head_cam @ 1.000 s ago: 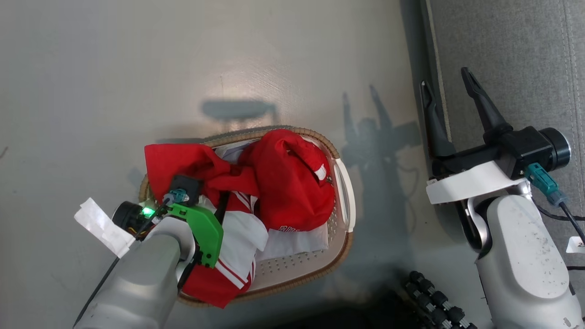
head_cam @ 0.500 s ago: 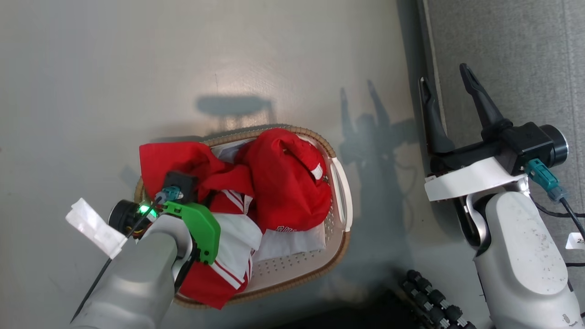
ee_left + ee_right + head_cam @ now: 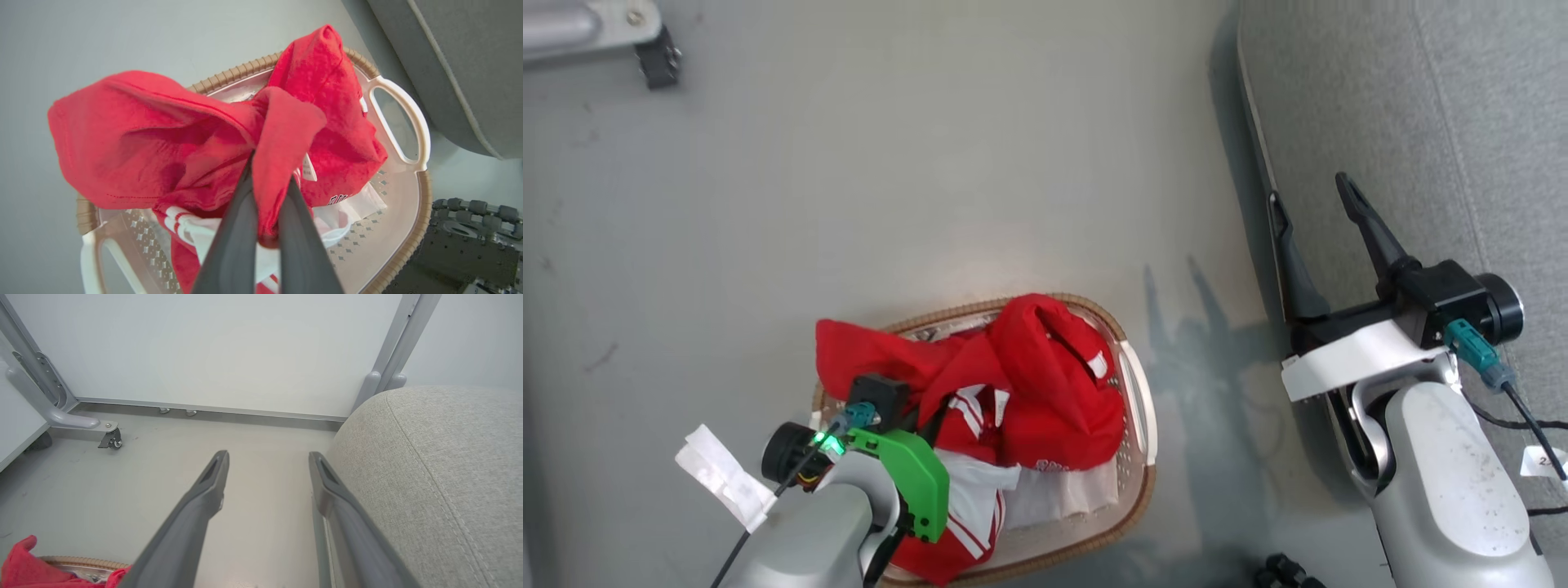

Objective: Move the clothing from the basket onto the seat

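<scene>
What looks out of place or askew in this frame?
Only the clothing: a fold is pinched in the left gripper, and one red flap hangs out over the basket rim. Nothing else stands out.

The left arm [image 3: 809, 543] comes in from the lower left with its wrist tipped downward. The left gripper [image 3: 269, 175] has its two dark fingers pinched close together on a fold of the red shirt [image 3: 143, 130]. The right arm [image 3: 1454, 482] rises at the lower right. The right gripper [image 3: 1307, 188] points forward, its long fingers spread wide apart.
</scene>
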### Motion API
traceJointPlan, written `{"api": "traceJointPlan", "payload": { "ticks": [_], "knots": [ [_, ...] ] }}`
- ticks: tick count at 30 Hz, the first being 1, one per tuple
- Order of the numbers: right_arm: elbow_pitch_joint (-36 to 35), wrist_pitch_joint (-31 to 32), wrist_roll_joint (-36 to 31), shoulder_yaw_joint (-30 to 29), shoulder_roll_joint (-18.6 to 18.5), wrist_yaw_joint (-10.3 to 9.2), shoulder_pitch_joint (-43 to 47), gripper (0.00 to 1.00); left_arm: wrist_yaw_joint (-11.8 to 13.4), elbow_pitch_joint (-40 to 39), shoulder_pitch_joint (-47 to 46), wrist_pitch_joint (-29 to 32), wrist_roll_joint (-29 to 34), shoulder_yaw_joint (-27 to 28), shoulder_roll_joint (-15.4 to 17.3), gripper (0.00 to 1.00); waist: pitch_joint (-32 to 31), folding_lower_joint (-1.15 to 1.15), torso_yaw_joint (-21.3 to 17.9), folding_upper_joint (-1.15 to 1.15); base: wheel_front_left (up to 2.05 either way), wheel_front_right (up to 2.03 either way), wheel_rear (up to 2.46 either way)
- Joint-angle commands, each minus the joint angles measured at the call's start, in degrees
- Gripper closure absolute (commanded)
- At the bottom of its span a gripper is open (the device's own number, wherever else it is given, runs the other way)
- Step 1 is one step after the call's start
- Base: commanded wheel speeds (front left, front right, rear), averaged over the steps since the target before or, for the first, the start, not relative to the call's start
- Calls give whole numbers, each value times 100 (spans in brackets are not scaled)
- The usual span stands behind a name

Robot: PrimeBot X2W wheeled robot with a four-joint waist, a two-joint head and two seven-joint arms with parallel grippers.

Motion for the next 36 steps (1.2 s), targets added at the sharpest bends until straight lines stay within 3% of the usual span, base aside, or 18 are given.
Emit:
{"api": "traceJointPlan", "payload": {
  "ticks": [1,16,25,36],
  "knots": [
    [44,-26,-62,-18,-19,-4,114,0,-17,-111,103,-4,126,73,40,100,-589,0,268,0,0,0,0],
    [314,-26,-47,-166,-21,-4,825,0,-17,-1783,934,-5,1382,1322,209,100,-2016,0,657,0,0,0,0],
    [448,-27,-90,-50,-19,-4,1384,0,-17,-2862,1257,-6,1933,2098,27,100,-2861,0,706,0,0,0,0],
    [558,-27,68,330,-19,-4,1721,0,-17,-3601,971,-5,2155,2484,-279,100,-3176,0,764,0,0,0,0]
  ]
}}
